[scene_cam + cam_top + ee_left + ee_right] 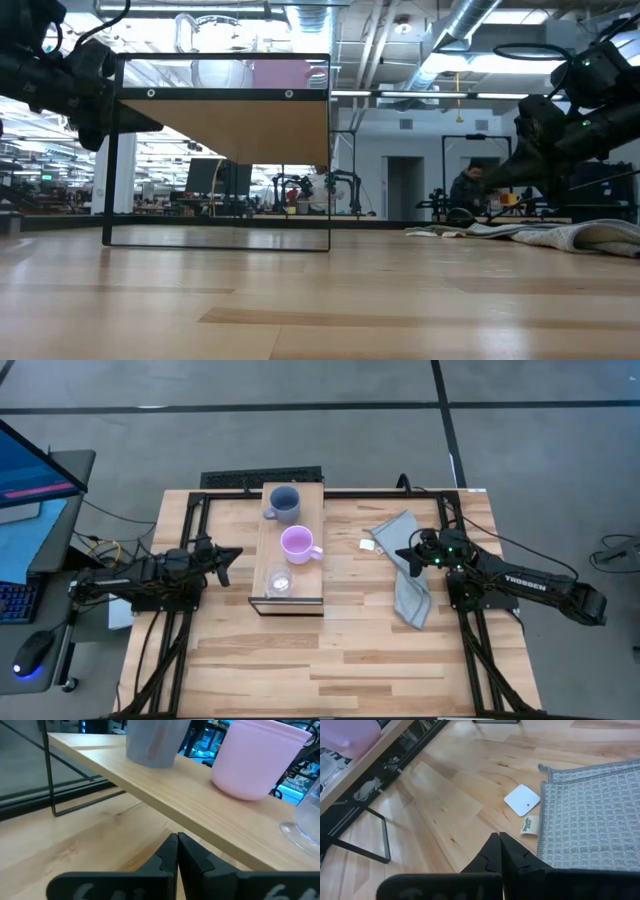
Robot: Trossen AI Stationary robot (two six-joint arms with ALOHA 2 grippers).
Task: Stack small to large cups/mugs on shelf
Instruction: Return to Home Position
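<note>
Three vessels stand apart, bases down, in a row on the light-wood shelf [290, 550]: the grey-blue mug [283, 504] at the far end, the lilac mug [299, 545] in the middle, the small clear cup [279, 582] at the near end. In the left wrist view the grey-blue mug [152, 742], lilac mug [260, 757] and clear cup [305, 825] stand on the shelf top [200, 810]. My left gripper [226, 557] is shut, left of the shelf, empty. My right gripper [403, 554] is shut, right of the shelf, above the grey cloth's edge, empty.
A grey waffle-weave cloth [408, 570] lies on the slatted table right of the shelf, with a small white tag [522, 800] beside it. The shelf stands on thin black legs [110, 150]. Bare tabletop [330, 660] spreads toward the near edge. A monitor and mouse sit off the table's left.
</note>
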